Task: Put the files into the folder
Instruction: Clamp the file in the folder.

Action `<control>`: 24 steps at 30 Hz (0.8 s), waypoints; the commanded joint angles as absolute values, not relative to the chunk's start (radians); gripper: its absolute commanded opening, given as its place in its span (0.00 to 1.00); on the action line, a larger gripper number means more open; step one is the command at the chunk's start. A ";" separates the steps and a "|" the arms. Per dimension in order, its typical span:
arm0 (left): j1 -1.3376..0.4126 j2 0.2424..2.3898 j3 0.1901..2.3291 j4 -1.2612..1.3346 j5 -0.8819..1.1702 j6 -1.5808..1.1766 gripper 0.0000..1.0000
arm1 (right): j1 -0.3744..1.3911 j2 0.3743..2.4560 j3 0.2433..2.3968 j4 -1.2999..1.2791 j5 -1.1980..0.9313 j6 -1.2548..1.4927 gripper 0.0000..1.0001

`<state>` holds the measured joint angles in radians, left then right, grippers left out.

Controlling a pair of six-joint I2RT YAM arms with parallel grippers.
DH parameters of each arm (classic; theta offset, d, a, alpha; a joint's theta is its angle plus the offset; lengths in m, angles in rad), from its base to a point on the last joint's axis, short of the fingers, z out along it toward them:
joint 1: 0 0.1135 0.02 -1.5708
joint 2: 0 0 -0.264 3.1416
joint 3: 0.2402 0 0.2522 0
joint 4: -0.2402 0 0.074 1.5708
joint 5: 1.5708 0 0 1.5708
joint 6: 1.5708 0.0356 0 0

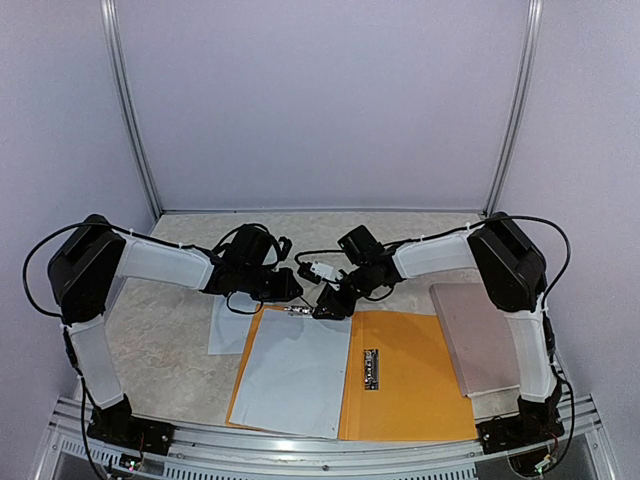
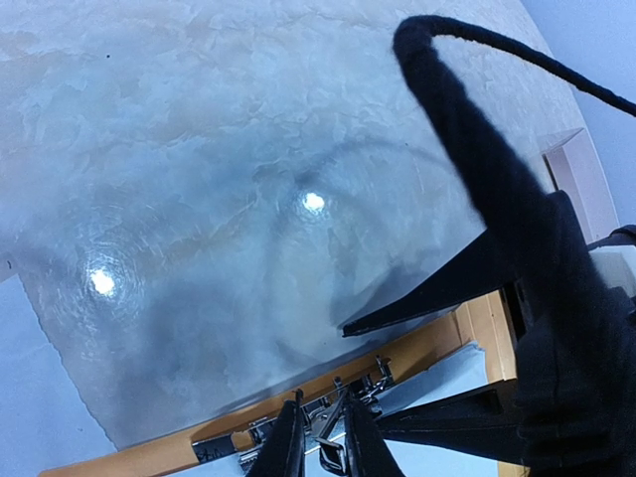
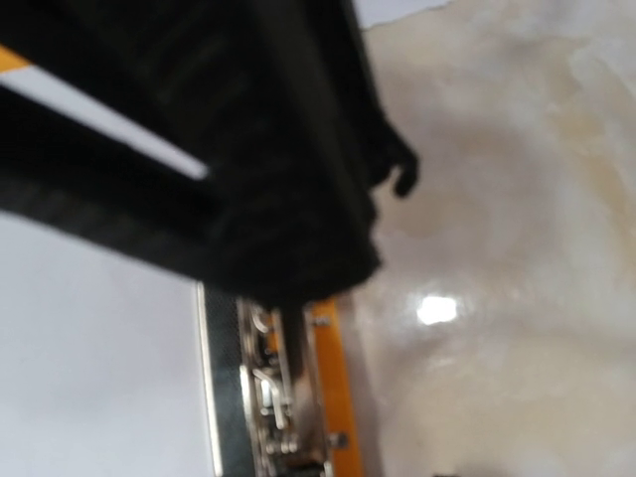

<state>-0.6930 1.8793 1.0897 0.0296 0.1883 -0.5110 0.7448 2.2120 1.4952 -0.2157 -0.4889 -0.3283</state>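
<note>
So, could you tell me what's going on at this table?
It's a filing job. The orange folder lies open with white files on its left half, and one more sheet pokes out beside it. Both grippers meet at the folder's far edge: the left gripper has its fingers narrowly either side of the metal clip, while the right gripper, jaws apart, sits beside it.

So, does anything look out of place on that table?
Yes. One sheet lies on the table just left of the folder, outside it. The other sheets rest on the folder's left half, squared up with its edges.
</note>
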 commanded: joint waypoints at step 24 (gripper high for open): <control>-0.705 1.843 1.094 0.003 0.160 -0.497 0.20 | 0.745 2.217 1.504 -0.291 -0.475 -0.336 0.48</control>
